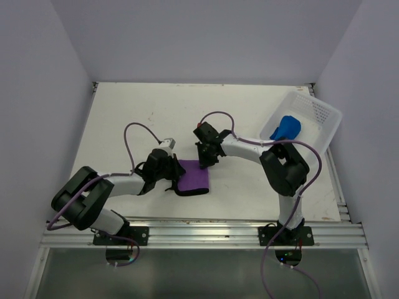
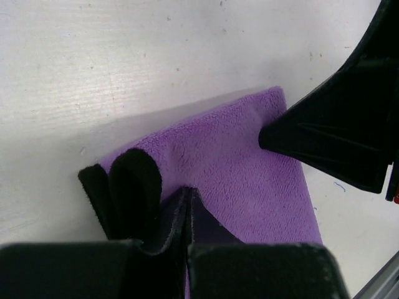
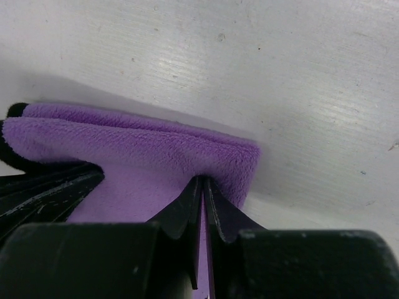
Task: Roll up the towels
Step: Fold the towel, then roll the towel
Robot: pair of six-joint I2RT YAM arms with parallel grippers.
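far left: left arm folded low over the white table (image 1: pixel 249 106), reaching right toward the middle.

next, the left gripper (image 1: pixel 173 182) at the left edge of the purple towel (image 1: pixel 194 177), jaws pressed together and pinching cloth. from the left wrist, fingertips (image 2: pixel 177 208) clamped on a raised fold where the towel's black section (image 2: pixel 128 184) curls up beside the purple (image 2: pixel 237 168). no gap between the fingers apart from the cloth itself.

in the middle, near the front of the table: purple towel lying mostly flat, dark trim along its near edge, far edge folded over into a soft doubled lip, as seen from the right wrist (image 3: pixel 143 146).

just right of that, the right gripper (image 1: pixel 204 163) at the towel's far right corner, coming in from the far side. from the right wrist, jaws almost together with a thin strip of purple between them (image 3: pixel 204 187), so nipped on the towel's edge, not hanging free. both grippers close together over the same towel, the left one's dark fingers at the left of the right wrist view (image 3: pixel 50 190).

far right, well apart from both grippers: white perforated basket (image 1: pixel 330 115) at the table's far right corner, tilted, with the blue towel (image 1: pixel 288 128) bunched inside.
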